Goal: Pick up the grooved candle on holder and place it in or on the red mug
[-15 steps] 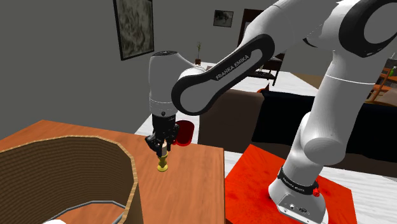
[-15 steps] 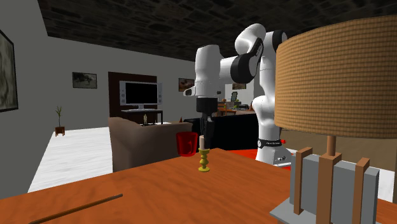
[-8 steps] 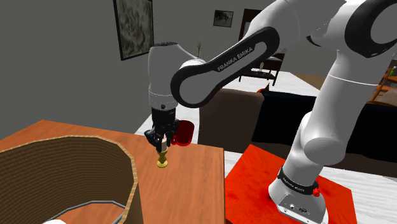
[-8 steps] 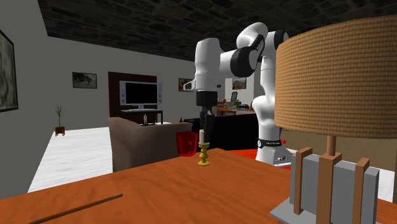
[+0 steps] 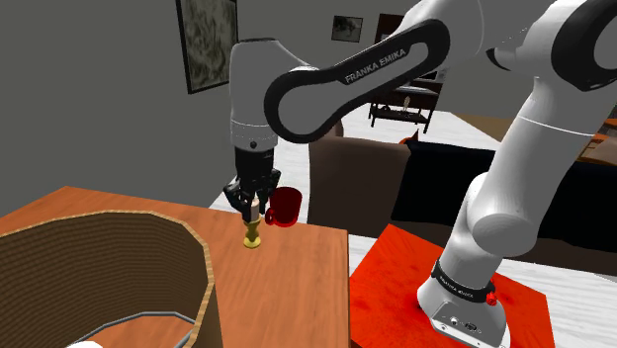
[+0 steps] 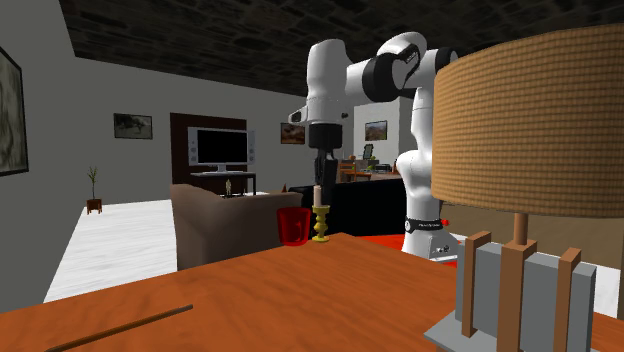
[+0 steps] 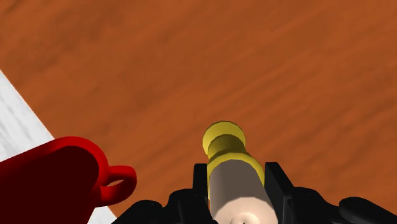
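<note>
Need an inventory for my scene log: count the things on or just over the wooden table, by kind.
Candle on holder: 1
Red mug: 1
Lamp: 1
Thin dark rod: 1
Total: 4

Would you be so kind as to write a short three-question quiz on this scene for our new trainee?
1. True or false: the gripper hangs open, clear of the candle.
2. In the second exterior view, where does the red mug show relative to the candle? A: to its left. B: to its right. C: directly below it.
3. What colour is the candle's holder?
Key: 1 false, the fingers clasp the candle. 2 A. 3 yellow.
</note>
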Available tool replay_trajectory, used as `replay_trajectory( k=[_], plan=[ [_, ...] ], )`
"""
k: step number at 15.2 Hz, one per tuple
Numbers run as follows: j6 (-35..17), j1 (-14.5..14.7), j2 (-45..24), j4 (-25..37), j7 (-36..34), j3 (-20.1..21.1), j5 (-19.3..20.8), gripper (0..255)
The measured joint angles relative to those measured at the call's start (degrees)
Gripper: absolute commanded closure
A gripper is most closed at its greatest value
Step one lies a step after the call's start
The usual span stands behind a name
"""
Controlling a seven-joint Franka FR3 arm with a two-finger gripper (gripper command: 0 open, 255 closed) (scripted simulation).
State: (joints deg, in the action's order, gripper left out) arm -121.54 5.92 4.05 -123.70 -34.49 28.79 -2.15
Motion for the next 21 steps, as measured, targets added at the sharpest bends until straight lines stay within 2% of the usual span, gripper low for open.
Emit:
replay_trajectory(
  k=[21],
  plan=[
    [15.6,-0.6,4.1,11.9,2.0,-1.4,-1.7,255]
  ],
)
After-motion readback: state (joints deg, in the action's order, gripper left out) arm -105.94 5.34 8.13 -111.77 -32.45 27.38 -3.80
